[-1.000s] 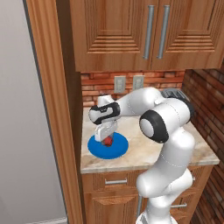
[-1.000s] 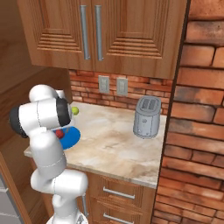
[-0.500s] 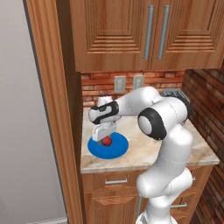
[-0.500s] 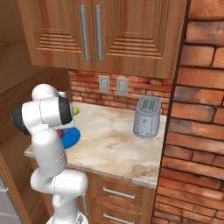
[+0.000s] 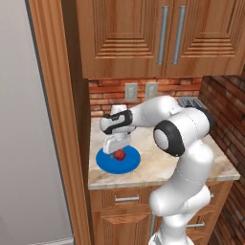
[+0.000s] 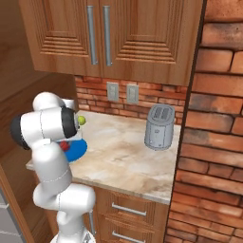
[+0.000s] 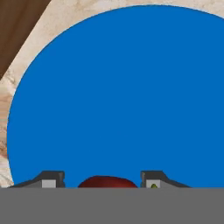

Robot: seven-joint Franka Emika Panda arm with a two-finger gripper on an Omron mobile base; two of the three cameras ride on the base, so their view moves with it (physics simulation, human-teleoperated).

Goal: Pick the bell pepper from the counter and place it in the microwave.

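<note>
The arm (image 5: 184, 158) is built of glossy white, rounded segments joined by dark, nearly black joint rings. A black band is seen on the white hand above the pincer (image 5: 116, 149). Small grey, blocky fingertips (image 7: 49, 180) are shown in the hand view.

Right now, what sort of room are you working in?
Most likely a home kitchen: a marbled counter over drawers, wooden wall cabinets above a brick backsplash, and a toaster by the wall.
</note>
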